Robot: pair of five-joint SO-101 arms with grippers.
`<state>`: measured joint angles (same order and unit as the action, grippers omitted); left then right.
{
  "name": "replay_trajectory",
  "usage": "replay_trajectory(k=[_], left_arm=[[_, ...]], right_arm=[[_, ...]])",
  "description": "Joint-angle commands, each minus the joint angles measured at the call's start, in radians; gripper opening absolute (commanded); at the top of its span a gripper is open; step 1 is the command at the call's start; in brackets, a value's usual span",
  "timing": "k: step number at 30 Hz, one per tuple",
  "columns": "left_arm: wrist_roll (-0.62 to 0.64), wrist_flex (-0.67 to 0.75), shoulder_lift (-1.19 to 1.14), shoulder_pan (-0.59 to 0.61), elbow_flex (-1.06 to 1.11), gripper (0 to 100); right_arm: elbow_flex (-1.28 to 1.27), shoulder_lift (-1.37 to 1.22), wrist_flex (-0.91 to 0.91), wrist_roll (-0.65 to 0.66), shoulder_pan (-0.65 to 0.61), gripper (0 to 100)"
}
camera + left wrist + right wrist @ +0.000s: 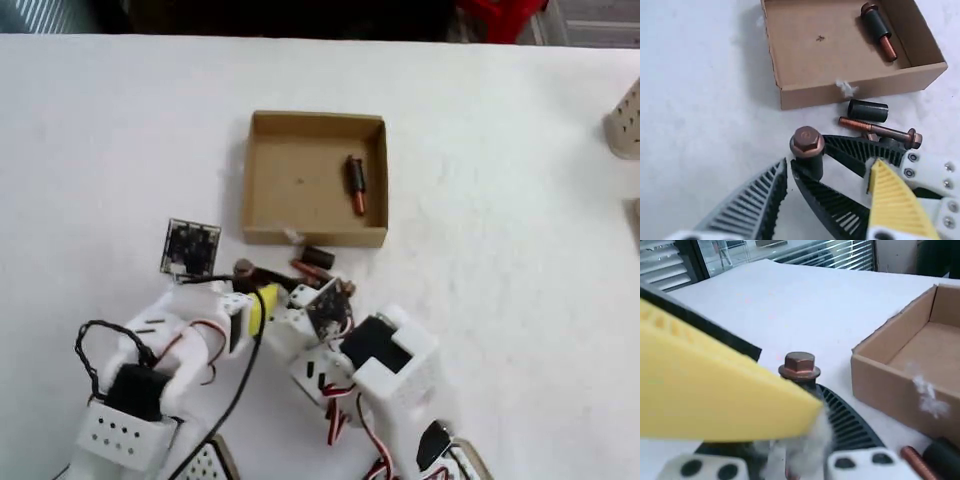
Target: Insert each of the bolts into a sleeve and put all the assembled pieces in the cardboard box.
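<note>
piece: bolt-in-sleeve (810,156) upright, head up, between the cardboard box (855,90) and the arms' edge of the table (520,300)
left gripper (788,167): jaws all but closed, empty, just beside the piece
right gripper (850,152): at the piece; can't tell if its jaws clamp it
risk, grip: weak hold, so the piece tips or the bolt slips out on lift
risk, crowding: either arm could knock it
risk, path: loose bolt (877,130) and loose sleeve (868,110) lie before the box and could get swept off

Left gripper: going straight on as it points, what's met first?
Probably the copper hex-head bolt upright in its black sleeve, just off the left gripper's tip; brown cardboard box beyond.
</note>
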<state>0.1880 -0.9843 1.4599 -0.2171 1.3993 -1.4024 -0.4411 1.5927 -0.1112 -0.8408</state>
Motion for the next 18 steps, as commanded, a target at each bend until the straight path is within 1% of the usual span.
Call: replay_trajectory(k=[1,4,6,8,10,13,14,16,18], left_arm=[[0.002,0.021,0.045,0.061,-0.089,28],[0.003,-0.026,0.113,0.139,-0.192,28],[0.003,-0.08,0.143,0.168,-0.265,28],[0.003,-0.12,0.15,0.182,-0.328,23],[-0.002,-0.127,0.15,0.197,-0.354,16],[-0.003,-0.078,0.14,0.22,-0.31,2],[-0.003,-0.048,0.124,0.228,-0.279,2],[-0.003,0.026,0.07,0.257,-0.212,5],[-0.002,0.107,-0.008,0.302,-0.161,4]], right_arm=[[0.014,0.024,0.018,-0.003,0.012,1.6],[0.012,0.024,0.018,-0.003,0.012,1.6],[0.012,0.024,0.018,-0.003,0.012,1.6],[0.012,0.024,0.018,-0.003,0.012,1.6],[0.012,0.024,0.018,-0.003,0.012,1.6],[0.0,0.024,0.018,-0.005,0.012,1.6],[-0.003,0.024,0.018,-0.005,0.012,1.6],[-0.003,0.024,0.018,-0.005,0.012,1.6],[-0.003,0.024,0.018,-0.005,0.012,1.6]])
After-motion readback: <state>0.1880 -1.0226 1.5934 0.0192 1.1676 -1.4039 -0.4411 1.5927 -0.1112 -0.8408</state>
